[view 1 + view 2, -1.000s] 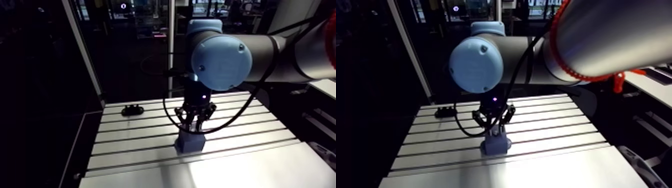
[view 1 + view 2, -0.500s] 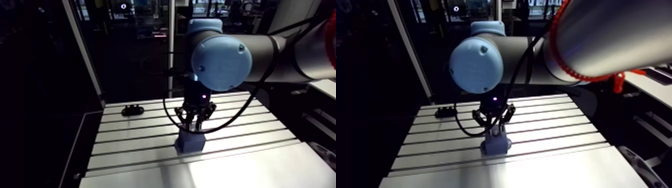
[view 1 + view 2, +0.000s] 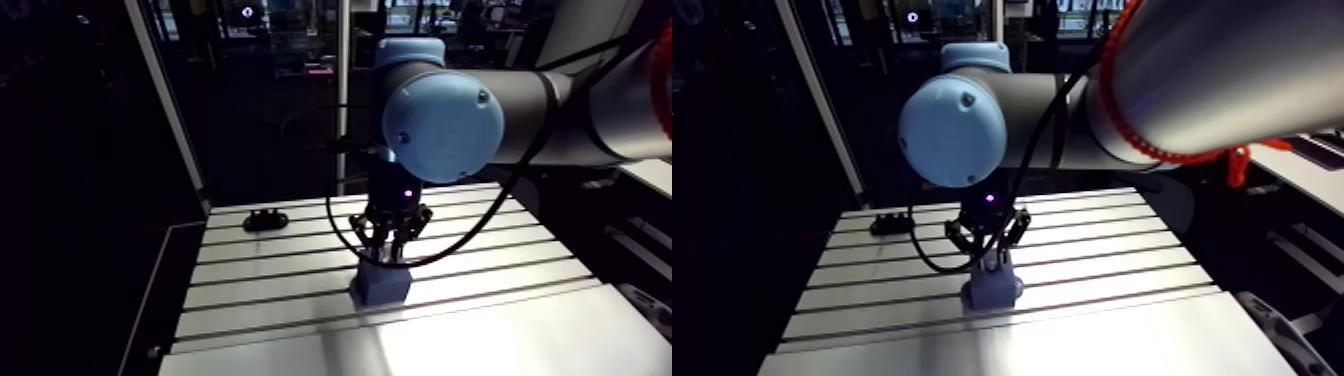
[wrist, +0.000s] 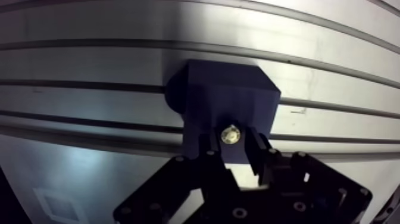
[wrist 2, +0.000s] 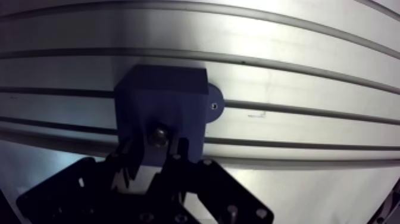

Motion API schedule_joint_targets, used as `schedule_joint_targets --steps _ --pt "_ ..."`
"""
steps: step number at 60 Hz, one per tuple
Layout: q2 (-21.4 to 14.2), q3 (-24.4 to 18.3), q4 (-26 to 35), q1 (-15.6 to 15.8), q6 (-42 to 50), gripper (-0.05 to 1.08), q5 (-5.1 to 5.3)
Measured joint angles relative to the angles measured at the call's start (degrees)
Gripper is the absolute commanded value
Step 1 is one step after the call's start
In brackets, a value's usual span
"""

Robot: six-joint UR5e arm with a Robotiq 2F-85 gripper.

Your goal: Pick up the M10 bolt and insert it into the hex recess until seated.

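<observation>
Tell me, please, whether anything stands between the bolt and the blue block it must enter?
Nothing visible does: the bolt, gripped between the fingers, stands directly at the blue block, with nothing between them.

- Slotted aluminium table (image 3: 260,272), grooves running side to side.
- Small black object (image 3: 265,219) near the table's far left corner.
- Smooth metal plate (image 3: 480,345) along its near edge.
</observation>
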Motion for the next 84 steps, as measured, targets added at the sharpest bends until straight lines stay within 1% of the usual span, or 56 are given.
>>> schedule_joint_targets --steps 84 --pt "0.3 0.3 -0.1 0.0 -0.1 0.68 -0.08"
